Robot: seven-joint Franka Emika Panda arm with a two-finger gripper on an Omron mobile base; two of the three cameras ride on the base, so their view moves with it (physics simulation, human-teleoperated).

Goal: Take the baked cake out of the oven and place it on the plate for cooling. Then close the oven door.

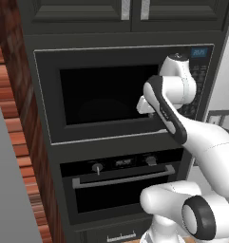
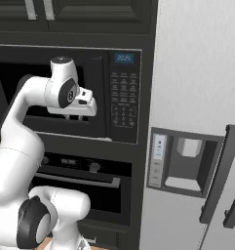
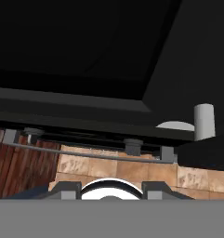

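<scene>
The black wall oven point(image 1: 117, 192) sits low in the cabinet column, under the microwave. Its oven door point(image 1: 111, 197) stands upright and shut, with the silver bar handle point(image 1: 123, 176) across its top and two round knobs above. My gripper point(image 2: 75, 117) hangs well above it, in front of the microwave's window, pointing down. In the hand view my gripper point(image 3: 111, 188) is open with nothing between its tips, and the oven handle point(image 3: 85, 152) lies below them. The cake and the plate are out of view.
The black built-in microwave point(image 1: 106, 97) with its keypad point(image 2: 125, 100) is right behind the hand. A pale fridge with a dispenser recess point(image 2: 187, 166) stands to the right, a brick wall point(image 1: 14, 118) to the left, and a drawer point(image 1: 120, 236) under the oven.
</scene>
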